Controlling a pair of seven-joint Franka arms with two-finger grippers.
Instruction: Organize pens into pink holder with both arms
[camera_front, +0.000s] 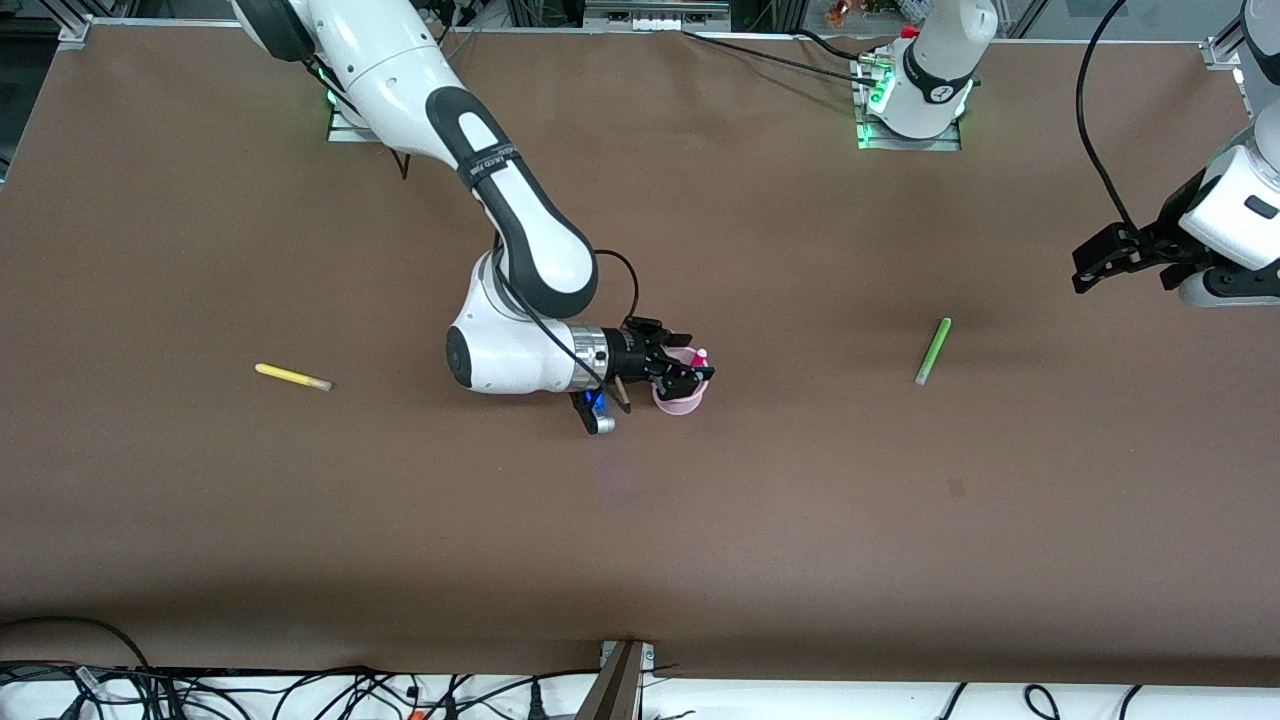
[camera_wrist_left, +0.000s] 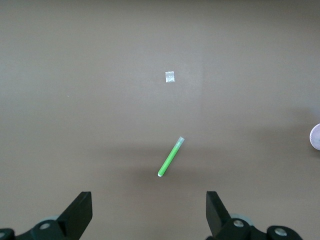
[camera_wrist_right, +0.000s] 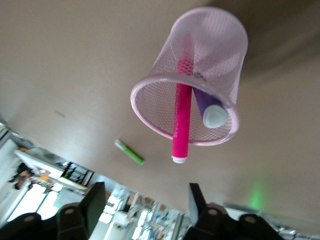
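Observation:
The pink holder (camera_front: 681, 402) stands upright mid-table; it is a mesh cup in the right wrist view (camera_wrist_right: 200, 55). A magenta pen (camera_wrist_right: 181, 115) and a purple pen (camera_wrist_right: 210, 107) stand in it. My right gripper (camera_front: 688, 374) is open and empty, right at the holder's rim and partly covering it (camera_wrist_right: 145, 202). The green pen (camera_front: 932, 351) lies toward the left arm's end (camera_wrist_left: 170, 158). The yellow pen (camera_front: 292, 377) lies toward the right arm's end. My left gripper (camera_front: 1092, 266) is open and empty, up in the air over the table past the green pen (camera_wrist_left: 148, 215).
A small pale square patch (camera_wrist_left: 170, 77) is stuck on the brown table surface (camera_front: 640, 540). Cables (camera_front: 300, 690) run along the table's edge nearest the front camera. The green pen also shows in the right wrist view (camera_wrist_right: 129, 152).

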